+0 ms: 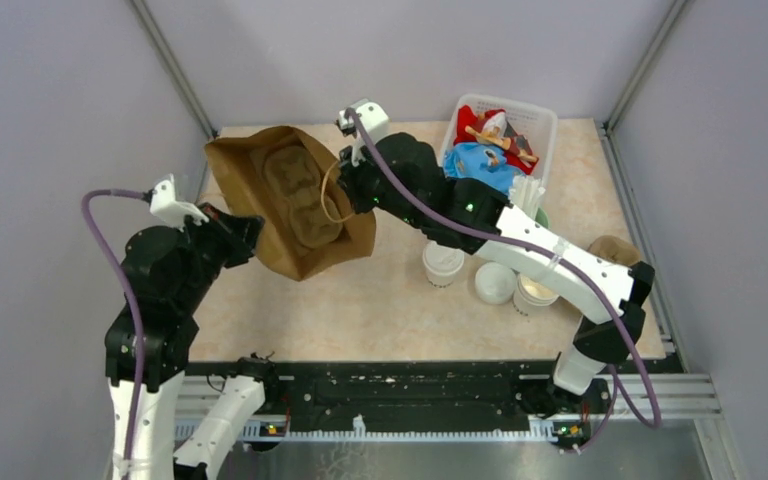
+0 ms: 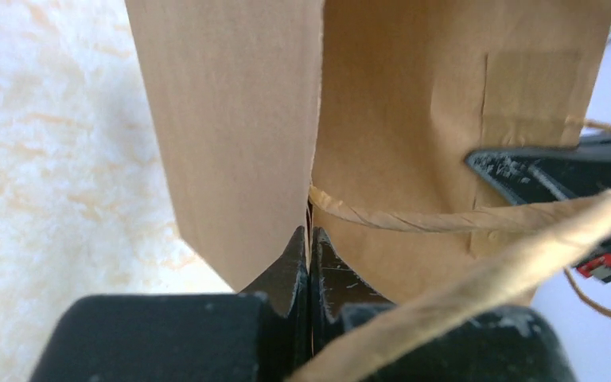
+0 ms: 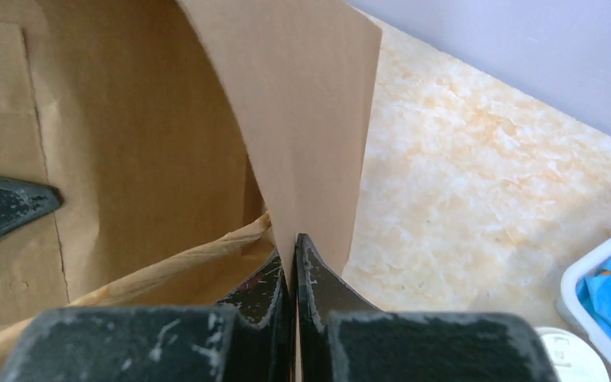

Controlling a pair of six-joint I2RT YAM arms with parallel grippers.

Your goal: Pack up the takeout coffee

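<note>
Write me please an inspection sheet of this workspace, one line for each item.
Surface: beige marbled table, with the bag, cups and basket on it.
Job's things: lidded white cup stands on the table, outside the brown paper bag; the bag is open, with a cup carrier inside.
Clutter: loose lid, lidless cup, white basket with red and blue items.
Grippers: left gripper shut on one edge of the bag's mouth; right gripper shut on the opposite edge.
Cables: left purple cable and right purple cable loop along their arms.
Surroundings: grey walls, metal frame posts.
</note>
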